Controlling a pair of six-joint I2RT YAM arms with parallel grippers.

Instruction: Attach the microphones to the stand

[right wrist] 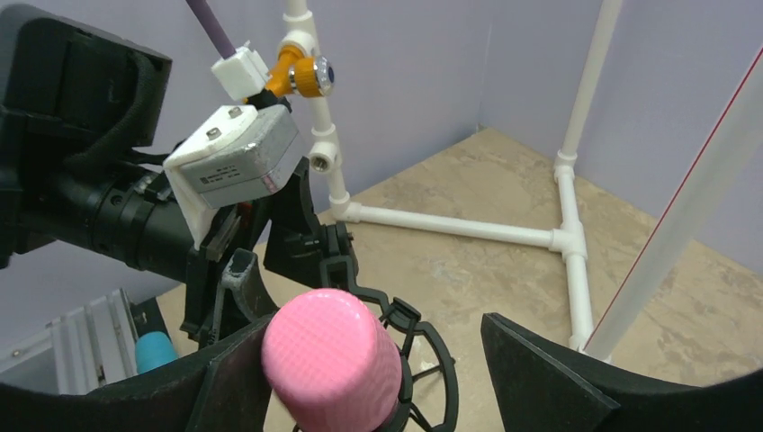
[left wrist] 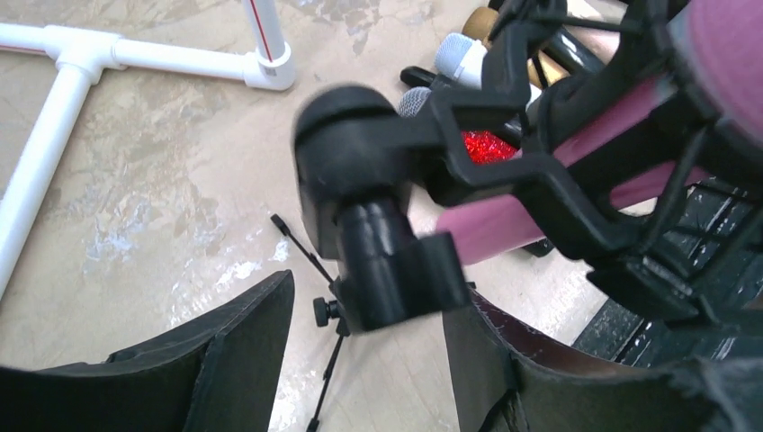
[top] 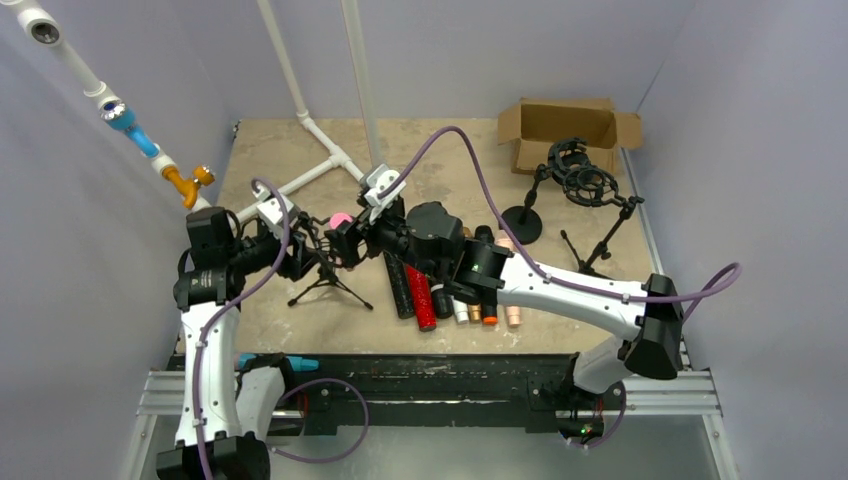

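Note:
A pink microphone (top: 341, 220) (right wrist: 328, 360) sits in the black shock mount (left wrist: 576, 180) of a small tripod stand (top: 325, 280); its pink body (left wrist: 504, 225) passes through the ring. My right gripper (right wrist: 371, 317) (top: 350, 238) is open around the pink head; the left finger (right wrist: 229, 369) touches it and the right finger stands well apart. My left gripper (left wrist: 369, 297) (top: 300, 250) is open around the stand's black swivel joint (left wrist: 360, 180), with a gap on its left side. Several more microphones lie side by side on the table, among them a red glitter one (top: 420, 295) (left wrist: 486, 147).
A white PVC pipe frame (top: 310, 170) (right wrist: 450, 225) (left wrist: 54, 117) runs across the back left of the table and up. Two more black stands with shock mounts (top: 585, 185) and an open cardboard box (top: 560, 125) stand at the back right. Walls close in all round.

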